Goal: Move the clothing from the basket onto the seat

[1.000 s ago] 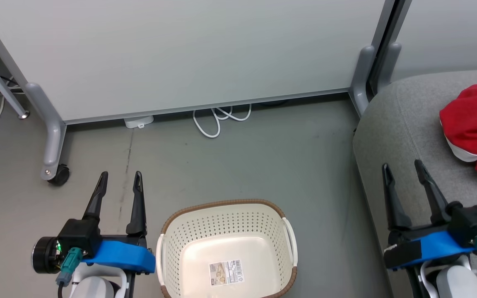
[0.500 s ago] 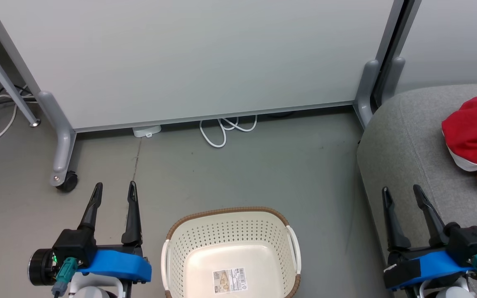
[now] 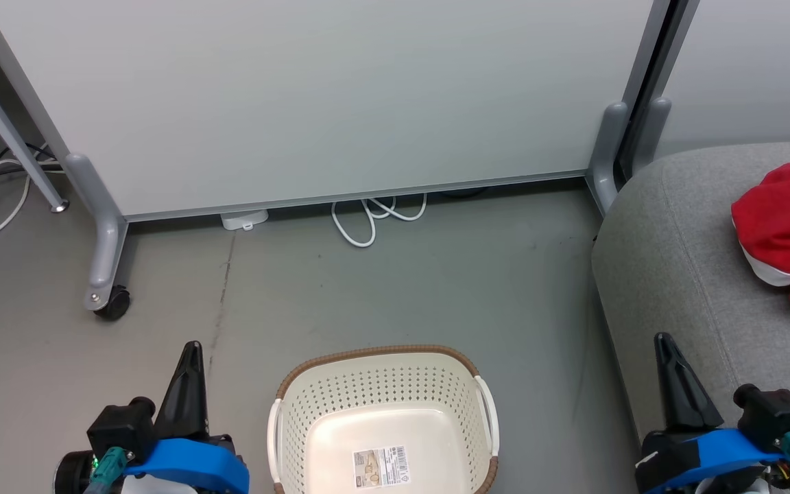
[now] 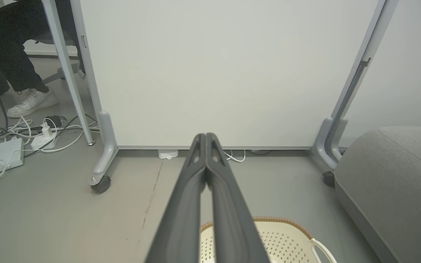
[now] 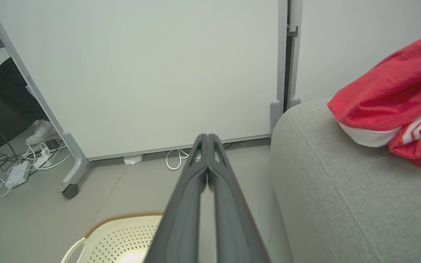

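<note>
Left gripper [image 3: 191, 346] clenched, the two dark fingers pressed flat together with nothing between them, same in the left wrist view [image 4: 206, 136]. It hangs over grey floor [image 3: 436, 281]. The basket [image 3: 374, 352] sits on the floor just to its right, not touching, and between the two grippers; a barcode label [image 3: 381, 466] is on the basket's bottom. Right gripper [image 3: 662, 338] also clenched on nothing, fingers meeting along their length in the right wrist view [image 5: 207, 136]. It sits at the left edge of the seat [image 3: 676, 274], with the basket down to its left. The clothing [image 3: 782, 219], red with white trim and stripes, lies bunched on the seat ahead of and to the right of the right gripper, clearly apart from it, and far right of the left gripper. Ahead of both grippers a pale wheeled partition panel [image 3: 313, 103] stands, one caster [image 3: 112, 303] ahead-left of the left gripper, and a white cable loop [image 3: 361, 216] lies under the panel's bottom edge. Far left of the left gripper's fingers: tangled cords, a power adapter [image 4: 9, 155] and a person's white shoe [image 4: 31, 103].
</note>
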### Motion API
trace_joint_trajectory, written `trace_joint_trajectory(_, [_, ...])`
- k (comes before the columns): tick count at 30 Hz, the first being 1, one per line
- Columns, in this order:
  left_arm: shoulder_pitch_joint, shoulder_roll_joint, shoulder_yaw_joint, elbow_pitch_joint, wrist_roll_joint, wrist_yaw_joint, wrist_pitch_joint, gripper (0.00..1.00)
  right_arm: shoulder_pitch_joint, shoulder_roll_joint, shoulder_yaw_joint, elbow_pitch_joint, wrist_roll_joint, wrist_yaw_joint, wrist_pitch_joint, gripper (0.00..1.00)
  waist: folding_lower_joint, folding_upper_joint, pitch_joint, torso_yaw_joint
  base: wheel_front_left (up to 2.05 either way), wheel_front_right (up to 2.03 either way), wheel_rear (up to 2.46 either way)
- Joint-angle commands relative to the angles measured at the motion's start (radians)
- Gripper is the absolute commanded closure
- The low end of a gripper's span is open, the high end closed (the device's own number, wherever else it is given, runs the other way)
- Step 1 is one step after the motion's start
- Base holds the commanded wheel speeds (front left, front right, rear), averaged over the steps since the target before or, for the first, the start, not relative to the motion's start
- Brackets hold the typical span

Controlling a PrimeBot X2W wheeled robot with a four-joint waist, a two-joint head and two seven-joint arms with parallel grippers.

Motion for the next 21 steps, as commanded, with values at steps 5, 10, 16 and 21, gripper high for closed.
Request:
trace_joint_trajectory(5, [-0.027,0.002,0.017,-0.020,-0.128,-0.004,0.030,1.00,-0.016,-0.001,-0.009,-0.016,0.128,0.000,0.030,1.00,0.0000,-0.0001,-0.001,-0.002,0.00,0.00,0.00])
trace_joint_trajectory(10, [-0.027,0.002,0.021,-0.029,-0.223,-0.006,0.049,1.00,-0.018,-0.001,-0.012,-0.019,0.221,0.000,0.052,1.00,0.0000,-0.0001,-0.002,-0.003,0.00,0.00,0.00])
trace_joint_trajectory(16, [-0.028,0.002,0.028,-0.037,-0.330,-0.009,0.073,1.00,-0.021,-0.001,-0.016,-0.021,0.326,0.000,0.077,1.00,0.0000,-0.0001,-0.003,-0.005,0.00,0.00,0.00])
trace_joint_trajectory(21, [-0.030,0.002,0.035,-0.042,-0.413,-0.010,0.093,1.00,-0.024,0.000,-0.019,-0.022,0.408,0.000,0.098,1.00,0.0000,-0.0001,-0.004,-0.007,0.00,0.00,0.00])
